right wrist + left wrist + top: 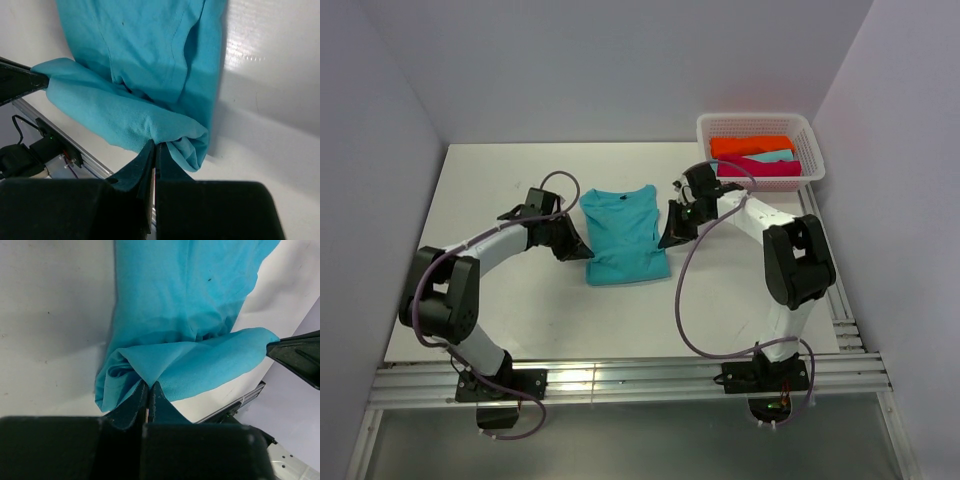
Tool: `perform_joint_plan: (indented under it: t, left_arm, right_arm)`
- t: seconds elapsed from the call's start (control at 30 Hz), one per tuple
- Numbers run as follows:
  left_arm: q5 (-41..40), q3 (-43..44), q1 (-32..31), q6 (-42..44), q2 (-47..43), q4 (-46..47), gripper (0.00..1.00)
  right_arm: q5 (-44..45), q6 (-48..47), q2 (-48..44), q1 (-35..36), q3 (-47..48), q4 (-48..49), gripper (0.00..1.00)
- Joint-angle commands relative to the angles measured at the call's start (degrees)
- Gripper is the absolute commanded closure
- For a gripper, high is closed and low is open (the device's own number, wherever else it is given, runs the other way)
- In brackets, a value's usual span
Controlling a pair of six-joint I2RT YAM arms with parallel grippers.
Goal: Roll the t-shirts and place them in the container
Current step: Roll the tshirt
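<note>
**Desk:** What's on your screens, biggest thing first?

**Me:** I see the white surface (500,180) with the turquoise t-shirt (623,225) spread flat near the middle of it, collar at the far end, hem at the near end. I'll place everything else from that shirt.

**Desk:** Go on, the basket?

**Me:** The white lattice basket (756,118) stands beyond the shirt's collar end and off to its right, well apart from it. I count three folded tees inside. The orange t-shirt (750,145) is farthest from the turquoise one, the pale turquoise t-shirt (767,158) is in the middle, and the magenta t-shirt (760,170) is nearest.

**Desk:** And your claws?

**Me:** My left claw (582,247) is at the shirt's left edge, down towards the hem. My right claw (670,237) is at its right edge, straight across. In each wrist view I see the claw closed tight with turquoise cloth pinched in its tip, so both are clamped on that shirt.

**Desk:** What is the cloth doing between them?

**Me:** A band of the hem end runs from one claw across to the other, doubled over the flat body of the shirt. The rest of the body lies smooth towards the collar. Right at each pinch the fabric bunches into small folds
</note>
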Motion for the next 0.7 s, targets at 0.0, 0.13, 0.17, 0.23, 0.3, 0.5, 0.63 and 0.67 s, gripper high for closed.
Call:
perform_joint_plan:
  t: [0.0,0.13,0.17,0.23,0.3,0.5,0.63,0.67]
  left_arm:
    - [1.68,3.0,0.84,1.32,1.72,1.18,1.0]
    - [1.33,3.27,1.72,1.41,3.22,1.79,1.0]
    - [1.5,3.09,1.98,1.23,3.4,2.31,1.0]
    - [2.03,2.83,2.6,1.23,4.36,2.93,1.0]
    - [1.86,3.88,2.78,2.28,5.68,2.32,1.0]
    - [0.89,6.43,2.95,4.04,7.88,0.83,0.94]
    - [-0.34,8.45,3.04,4.13,7.8,-0.58,0.66]
    - [-0.78,9.5,3.04,4.31,7.27,-1.1,0.63]
  right_arm:
    - [-0.73,-0.97,1.81,-0.59,3.62,0.04,1.0]
    - [-1.08,-0.62,3.39,-0.68,4.5,0.83,1.0]
    - [-0.82,-0.7,4.09,-0.68,4.76,0.66,1.0]
    - [-0.64,-0.53,4.8,-0.77,5.46,0.92,1.0]
    - [-0.99,-0.18,5.59,-0.77,5.81,1.7,1.0]
    - [-0.81,0.44,8.05,-0.85,8.89,1.97,0.93]
    - [-0.82,0.7,7.79,-0.85,10.03,1.89,0.55]
    - [-0.64,0.79,7.35,-0.94,10.3,2.06,0.52]
